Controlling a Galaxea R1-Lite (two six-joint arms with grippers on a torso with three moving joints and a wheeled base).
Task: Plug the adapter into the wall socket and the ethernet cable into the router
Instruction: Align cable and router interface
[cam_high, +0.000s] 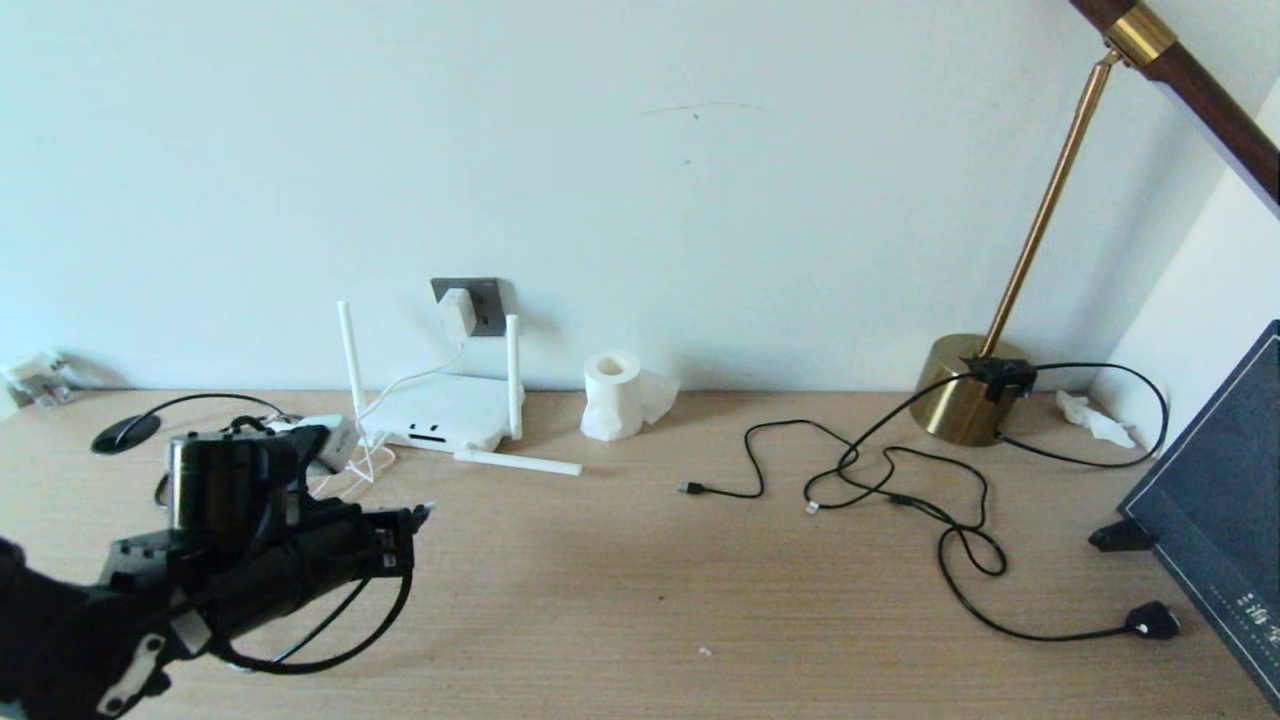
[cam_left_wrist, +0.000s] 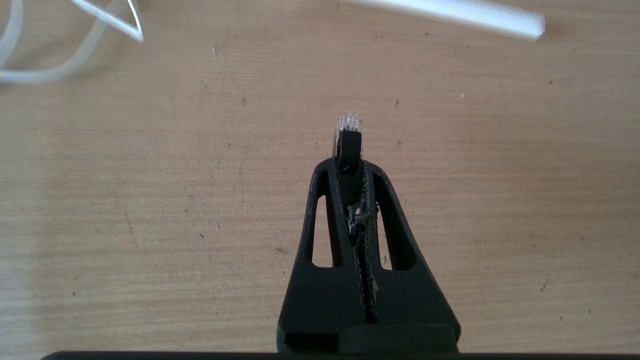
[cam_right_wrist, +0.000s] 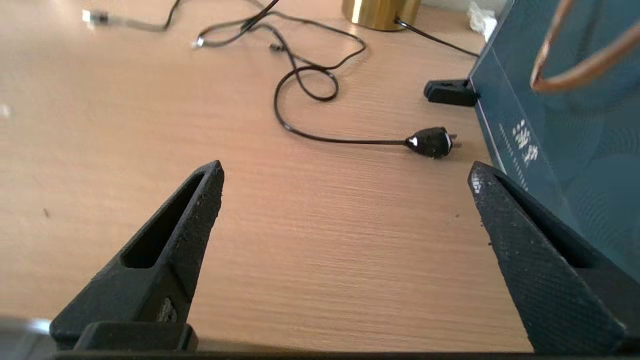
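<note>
Pale wall behind, wood-grain desk (cam_high: 620, 580) in front of us. Adapter (cam_high: 457, 312) already sits in the wall socket (cam_high: 484, 305), at about 11 o'clock in the head view, its white cord dropping to the router (cam_high: 440, 412) just below, so we judge the power half done.

Our left gripper (cam_left_wrist: 349, 162), low at 8 o'clock in the head view, is clamped tight on the ethernet cable (cam_left_wrist: 348, 145) w/ the clear tip sticking out past the fingertips. Held that way, we think, so the plug leads straight into a port. Black cable loops slack under the arm. Router lies at roughly 1 o'clock from the gripper, near but apart; two antennas stand up, one lies flat on the desk.

Our right gripper (cam_right_wrist: 345, 172) isn't in the head view; its wrist cam shows it spread wide, empty, over bare desk, prob. parked. Beyond it: the lamp's black cord w/ bulky plug (cam_right_wrist: 430, 141), brass lamp base (cam_right_wrist: 381, 11), dark blue board (cam_right_wrist: 565, 150) at the edge.

Hard to tell: which side of the router has the ports. We see small dark marks on the near edge but can't confirm. Far end of the ethernet cable is hidden behind the arm.
</note>
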